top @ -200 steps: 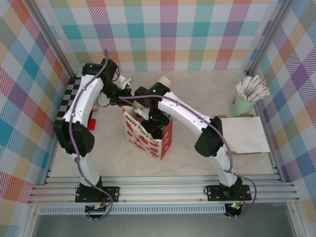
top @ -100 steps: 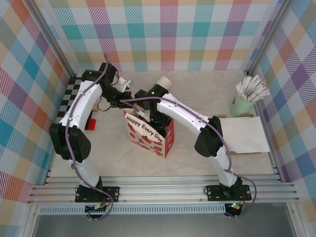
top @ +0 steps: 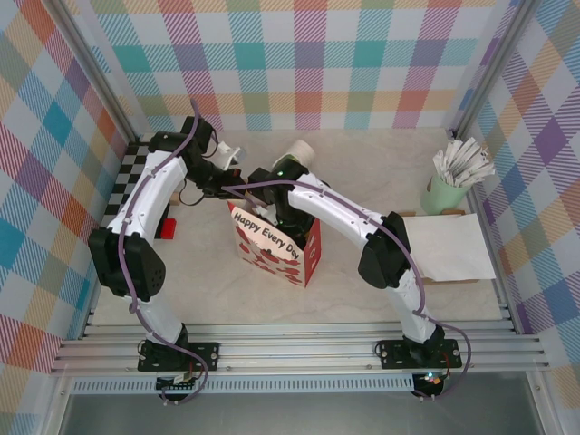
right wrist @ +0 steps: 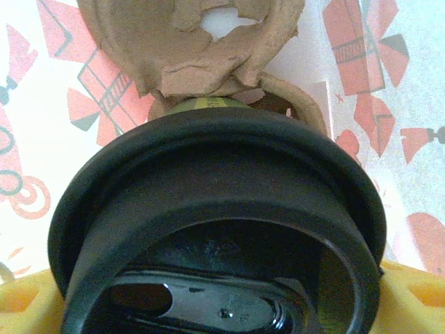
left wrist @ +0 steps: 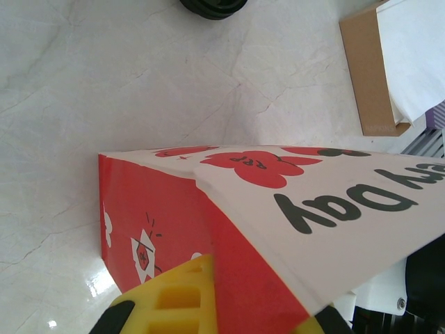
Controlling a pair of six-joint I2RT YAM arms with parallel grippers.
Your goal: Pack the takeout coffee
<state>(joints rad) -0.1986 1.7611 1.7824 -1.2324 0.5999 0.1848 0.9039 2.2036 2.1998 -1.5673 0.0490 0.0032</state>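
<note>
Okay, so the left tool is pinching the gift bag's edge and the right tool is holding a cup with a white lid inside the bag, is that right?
Not quite. The lid on the cup is black, not white, as the right wrist view shows. The rest holds: the left tool is pinching the gift bag at its edge, and the right tool is holding the cup inside the bag.

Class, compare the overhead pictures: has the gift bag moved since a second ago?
Yes, slightly. The gift bag has slid right at its near corner, toward the white paper sheet.
</note>
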